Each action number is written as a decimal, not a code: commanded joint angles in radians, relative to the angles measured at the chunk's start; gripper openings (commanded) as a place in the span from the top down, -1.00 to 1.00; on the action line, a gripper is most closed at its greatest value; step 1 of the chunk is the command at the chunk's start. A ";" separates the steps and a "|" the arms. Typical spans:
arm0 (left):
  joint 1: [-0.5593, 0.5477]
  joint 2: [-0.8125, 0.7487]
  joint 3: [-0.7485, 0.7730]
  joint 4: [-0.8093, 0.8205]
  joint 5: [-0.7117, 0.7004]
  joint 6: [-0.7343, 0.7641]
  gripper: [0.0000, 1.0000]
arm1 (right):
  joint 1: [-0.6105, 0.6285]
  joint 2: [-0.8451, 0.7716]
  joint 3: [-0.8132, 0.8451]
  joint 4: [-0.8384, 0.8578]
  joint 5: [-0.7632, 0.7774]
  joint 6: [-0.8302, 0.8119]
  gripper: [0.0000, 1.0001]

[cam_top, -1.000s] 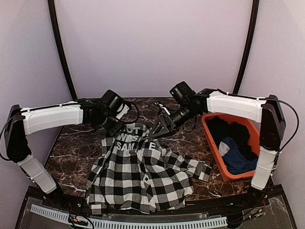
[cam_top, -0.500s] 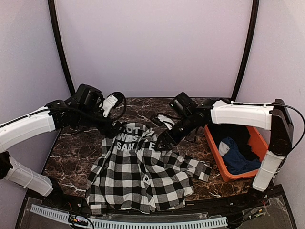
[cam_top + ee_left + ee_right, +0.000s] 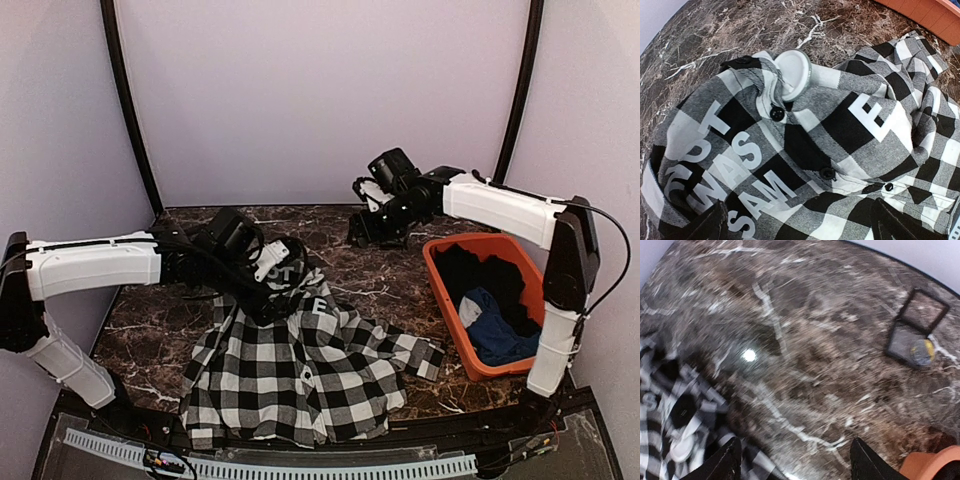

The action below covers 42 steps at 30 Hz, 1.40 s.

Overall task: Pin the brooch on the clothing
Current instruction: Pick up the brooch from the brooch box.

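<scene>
The black-and-white checked clothing (image 3: 300,370) lies spread on the marble table, white lettering (image 3: 735,165) facing up. A white round disc (image 3: 792,75), which looks like the brooch, sits on the cloth by the button placket; it also shows blurred in the right wrist view as the disc (image 3: 682,440). My left gripper (image 3: 283,297) hovers open just above the lettered part, left gripper (image 3: 805,225) fingers wide apart, holding nothing. My right gripper (image 3: 362,235) is raised over bare marble behind the shirt, right gripper (image 3: 797,465) open and empty.
An orange basket (image 3: 440,270) at the right holds a dark blue garment (image 3: 500,335). A small open black box (image 3: 917,327) with something yellowish inside lies on the marble at the back. Purple walls enclose the table.
Only the right gripper has left the shirt's collar area. It swung back to the far side; the left one drew over the lettering. Both now stand wider open.
</scene>
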State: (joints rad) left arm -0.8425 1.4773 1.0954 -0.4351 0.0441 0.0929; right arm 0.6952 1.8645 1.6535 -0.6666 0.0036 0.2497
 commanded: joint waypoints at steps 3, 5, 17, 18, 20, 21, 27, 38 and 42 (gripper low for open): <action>0.005 -0.096 -0.053 0.056 -0.055 -0.007 -0.97 | -0.163 0.271 0.331 -0.231 0.198 0.109 -0.43; 0.009 -0.115 -0.076 0.080 -0.050 -0.007 -0.98 | -0.195 0.360 0.437 -0.286 0.217 0.114 -0.43; 0.041 -0.124 -0.081 0.095 0.004 -0.030 -0.97 | -0.287 0.546 0.618 -0.341 0.213 0.095 -0.42; 0.041 -0.122 -0.080 0.096 0.010 -0.033 -0.97 | -0.289 0.550 0.618 -0.340 0.213 0.090 -0.42; 0.044 -0.120 -0.080 0.097 0.017 -0.038 -0.98 | -0.294 0.562 0.619 -0.340 0.220 0.085 -0.42; 0.045 -0.119 -0.081 0.099 0.019 -0.038 -0.97 | -0.296 0.567 0.617 -0.338 0.230 0.085 -0.42; 0.045 -0.118 -0.085 0.103 0.024 -0.041 -0.98 | -0.321 0.607 0.622 -0.302 0.208 0.073 -0.40; 0.046 -0.111 -0.088 0.110 0.030 -0.042 -0.97 | -0.337 0.666 0.704 -0.255 0.175 0.024 -0.42; 0.048 -0.104 -0.086 0.109 0.030 -0.042 -0.97 | -0.341 0.682 0.705 -0.236 0.162 0.018 -0.43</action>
State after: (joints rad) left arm -0.8005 1.3788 1.0252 -0.3298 0.0647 0.0616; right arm 0.3599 2.5134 2.3318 -0.9340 0.1875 0.2840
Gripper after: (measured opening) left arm 0.987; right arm 0.713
